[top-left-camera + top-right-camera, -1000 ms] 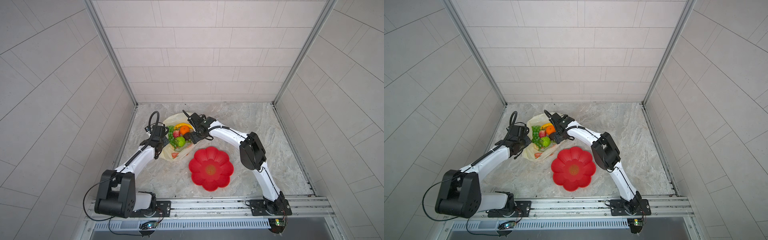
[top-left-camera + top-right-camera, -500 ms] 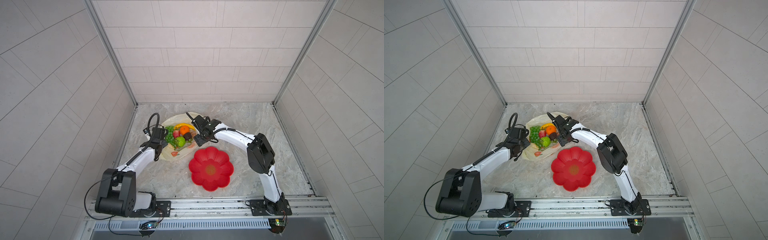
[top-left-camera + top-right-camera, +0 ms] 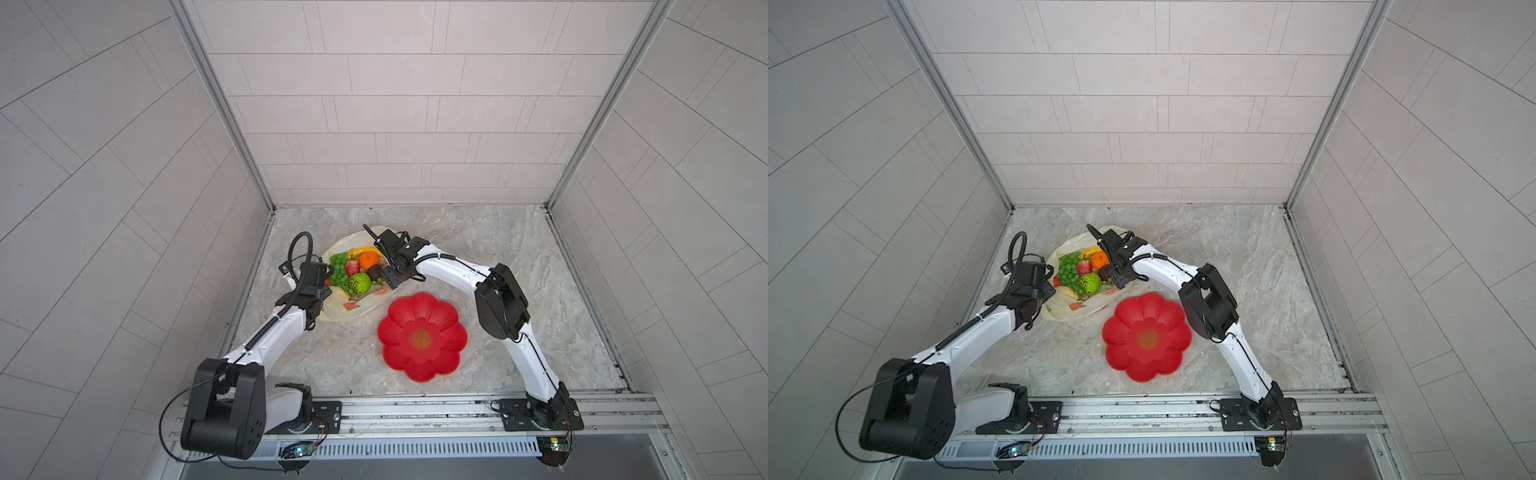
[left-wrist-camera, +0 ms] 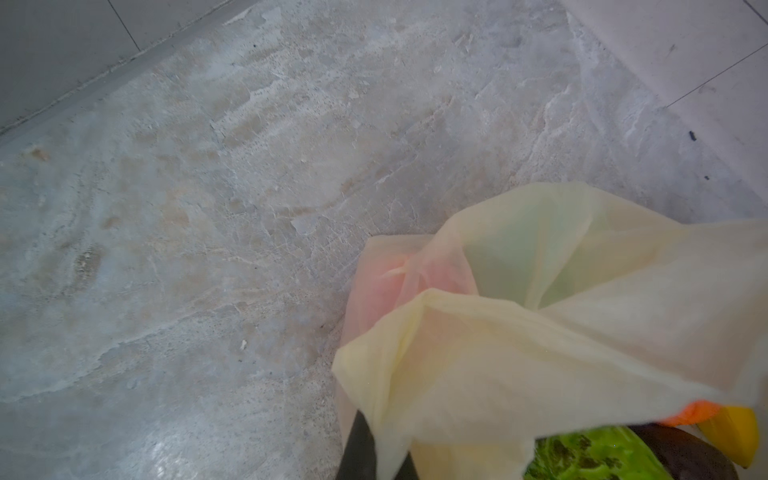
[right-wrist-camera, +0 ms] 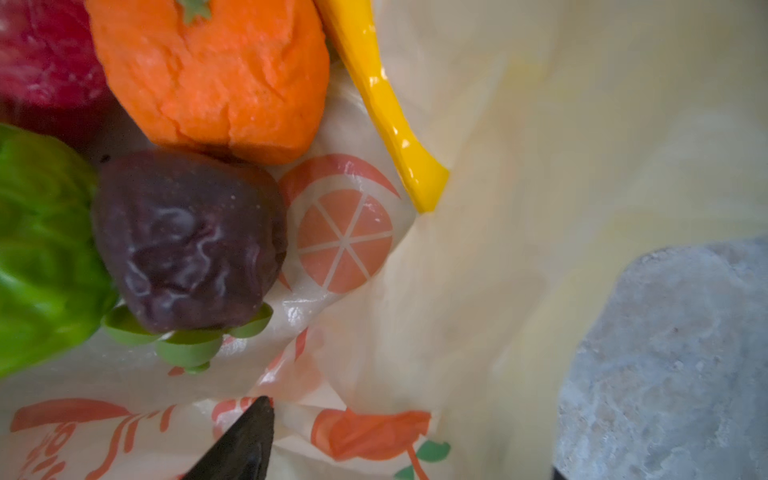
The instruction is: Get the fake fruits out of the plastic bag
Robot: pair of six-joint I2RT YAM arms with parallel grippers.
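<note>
The right gripper (image 3: 384,262) hangs with its jaws wide and empty over the right rim of the plastic bag (image 3: 353,311). Just beside it in the bag lie the fake fruits: dark brown fruit (image 5: 187,241), orange (image 5: 208,75), banana (image 5: 386,104). The left gripper (image 3: 323,291) is clamped on the bag's left rim. Bare table (image 3: 498,257) opens rightward, with the red plate (image 3: 422,336) near. Film hides most of the left fingers.
</note>
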